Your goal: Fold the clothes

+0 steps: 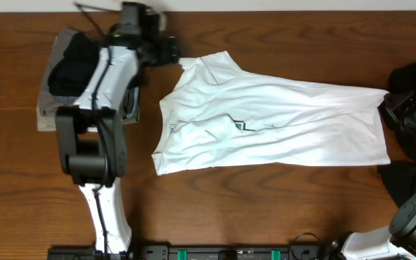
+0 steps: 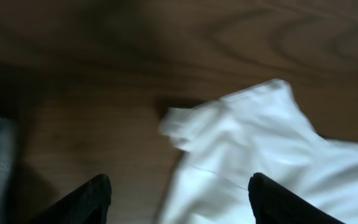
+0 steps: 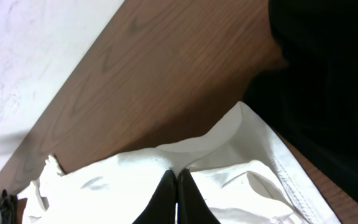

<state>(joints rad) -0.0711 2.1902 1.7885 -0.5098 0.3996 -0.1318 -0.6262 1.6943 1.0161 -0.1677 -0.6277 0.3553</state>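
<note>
The white T-shirt (image 1: 266, 119) carries a small green-and-dark print (image 1: 241, 127) near its middle, and the tabletop (image 1: 266, 209) under it is brown with darker wood grain. Left of the T-shirt are a black garment (image 1: 74, 58) and a grey-khaki garment (image 1: 45, 110), and right of it a second black garment (image 1: 409, 182). The left tool (image 2: 179, 199) and right tool (image 3: 177, 180) have black fingers.
</note>
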